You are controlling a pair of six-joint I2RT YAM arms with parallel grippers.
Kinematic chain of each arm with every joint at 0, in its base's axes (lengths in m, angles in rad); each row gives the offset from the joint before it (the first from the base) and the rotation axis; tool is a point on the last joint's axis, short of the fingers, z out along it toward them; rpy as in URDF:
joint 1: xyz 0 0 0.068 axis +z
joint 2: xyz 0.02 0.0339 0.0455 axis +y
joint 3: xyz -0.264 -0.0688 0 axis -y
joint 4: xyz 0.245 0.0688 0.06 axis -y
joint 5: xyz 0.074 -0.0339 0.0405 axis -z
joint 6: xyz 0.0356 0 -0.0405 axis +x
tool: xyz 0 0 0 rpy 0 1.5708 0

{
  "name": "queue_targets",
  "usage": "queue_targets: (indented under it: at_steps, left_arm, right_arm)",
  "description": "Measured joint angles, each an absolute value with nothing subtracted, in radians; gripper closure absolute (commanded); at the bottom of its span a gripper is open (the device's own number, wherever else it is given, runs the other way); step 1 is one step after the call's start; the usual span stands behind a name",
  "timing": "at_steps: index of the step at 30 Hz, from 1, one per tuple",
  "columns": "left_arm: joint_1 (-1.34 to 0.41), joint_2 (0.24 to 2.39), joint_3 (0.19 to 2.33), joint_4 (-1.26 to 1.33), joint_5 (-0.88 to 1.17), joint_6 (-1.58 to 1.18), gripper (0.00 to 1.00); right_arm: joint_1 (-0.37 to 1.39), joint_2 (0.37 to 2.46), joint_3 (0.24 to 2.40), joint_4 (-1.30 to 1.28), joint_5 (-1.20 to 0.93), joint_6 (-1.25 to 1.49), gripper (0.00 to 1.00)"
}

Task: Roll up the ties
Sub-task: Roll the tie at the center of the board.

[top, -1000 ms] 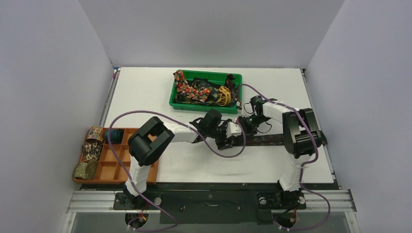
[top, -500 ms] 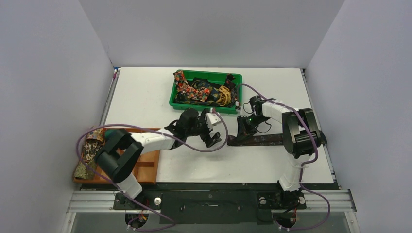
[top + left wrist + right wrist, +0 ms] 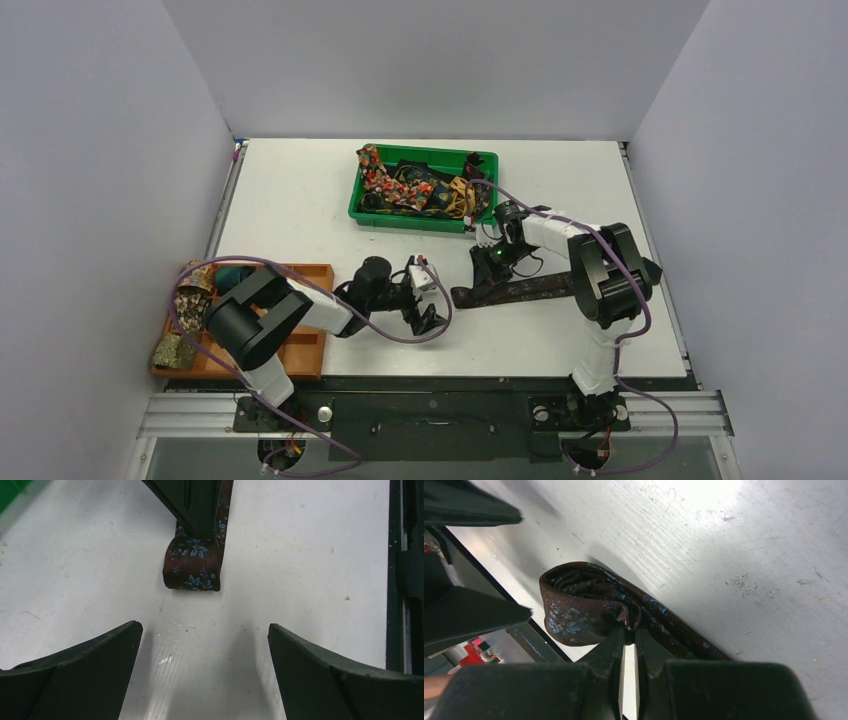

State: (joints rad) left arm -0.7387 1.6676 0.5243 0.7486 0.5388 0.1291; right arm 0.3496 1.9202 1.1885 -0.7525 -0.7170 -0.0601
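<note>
Nearest the bases, the orange tray [image 3: 300, 348] at near-left holds finished coils [image 3: 186, 312] in its left compartments. Next out, the left gripper [image 3: 428, 298] sits low over the counter [image 3: 300, 200], jaws spread wide w/ nothing between them. The brown tie [image 3: 530, 290] lies just beyond and to its right. In the left wrist view the tie's curled end is dead ahead, centred betw. the fingers but apart from them. The tie's long axis runs roughly left-right across the counter. The started roll is at the left end, facing the left gripper, and the flat length trails off toward the right arm. The right gripper [image 3: 629, 630] is clamped on the fabric right behind that curl (only a turn or so wound, by the look of it). So the right arm is on the tie and the left is a short reach away, end-on. Probably any further rolling has to travel rightward along the strip. Farthest back, the green bin [image 3: 420, 222] has loose ties [image 3: 410, 185] piled in it, unrolled.
</note>
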Motion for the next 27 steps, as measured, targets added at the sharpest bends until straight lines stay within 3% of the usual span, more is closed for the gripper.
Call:
queue_targets:
  at_steps: [15, 20, 24, 26, 27]
  left_arm:
    - [-0.813, 2.089, 0.569, 1.336, 0.509, 0.060, 0.27]
    - [-0.821, 2.216, 0.634, 1.499, 0.500, 0.001, 0.55]
    - [-0.822, 2.255, 0.656, 1.538, 0.516, -0.027, 0.70]
    - [-0.821, 2.255, 0.655, 1.538, 0.523, -0.033, 0.70]
    - [-0.820, 2.255, 0.655, 1.538, 0.525, -0.036, 0.62]
  right_arm:
    - [0.350, 1.959, 1.176, -0.707, -0.812, 0.060, 1.00]
    - [0.348, 1.981, 1.176, -0.702, -0.854, 0.093, 1.00]
    - [0.347, 1.987, 1.176, -0.700, -0.865, 0.104, 1.00]
    - [0.346, 1.987, 1.176, -0.699, -0.865, 0.110, 1.00]
    - [0.346, 1.987, 1.176, -0.699, -0.865, 0.112, 1.00]
